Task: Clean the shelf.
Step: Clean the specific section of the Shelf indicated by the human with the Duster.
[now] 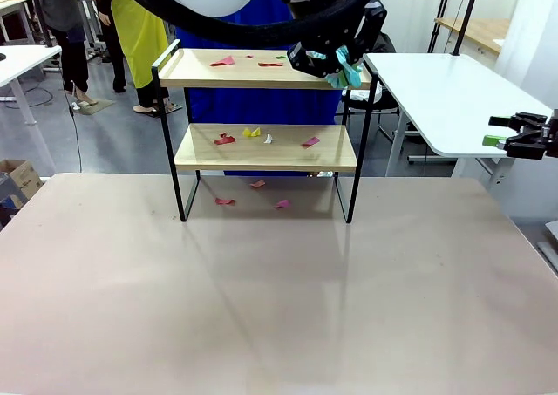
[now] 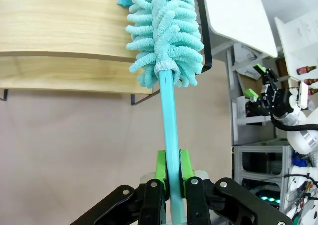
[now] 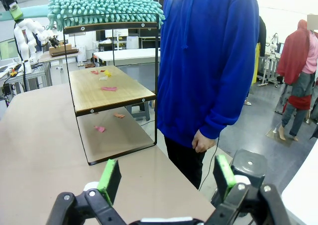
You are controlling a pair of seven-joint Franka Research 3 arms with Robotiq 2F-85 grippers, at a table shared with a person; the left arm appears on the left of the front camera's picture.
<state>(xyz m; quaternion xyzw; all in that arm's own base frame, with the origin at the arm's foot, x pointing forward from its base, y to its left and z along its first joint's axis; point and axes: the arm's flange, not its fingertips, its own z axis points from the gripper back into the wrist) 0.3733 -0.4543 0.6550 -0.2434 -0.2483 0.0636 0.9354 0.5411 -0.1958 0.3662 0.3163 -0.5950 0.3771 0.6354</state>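
**Front view: duster at the top board, sweeping barely begun**

Front view shows the small two-tier shelf of light wood boards in a thin black metal frame (image 1: 279, 155) standing at the far middle of the beige table (image 1: 279, 308), in the upper centre of the frame. The left gripper (image 1: 327, 59) is seen at the upper right corner of the shelf. In the left wrist view its green pads (image 2: 161, 168) are clamped on the thin turquoise handle of a fluffy turquoise microfibre duster (image 2: 164, 31). The duster's head is laid over the end of the top board, near the black frame rail.

The right gripper (image 1: 499, 131) is held at the right edge of the frame, well apart from the shelf. Its fingers are spread wide with nothing between them, as the right wrist view confirms (image 3: 167, 178).

Small red, pink, yellow and white paper scraps (image 1: 225, 139) are scattered on the lower board, and more red ones lie on the top board. A few are also seen on the table under the shelf; whether those were swept down cannot be told.

The task is judged to be at an early stage: the tool is in hand and placed, but both boards are yet to be cleared
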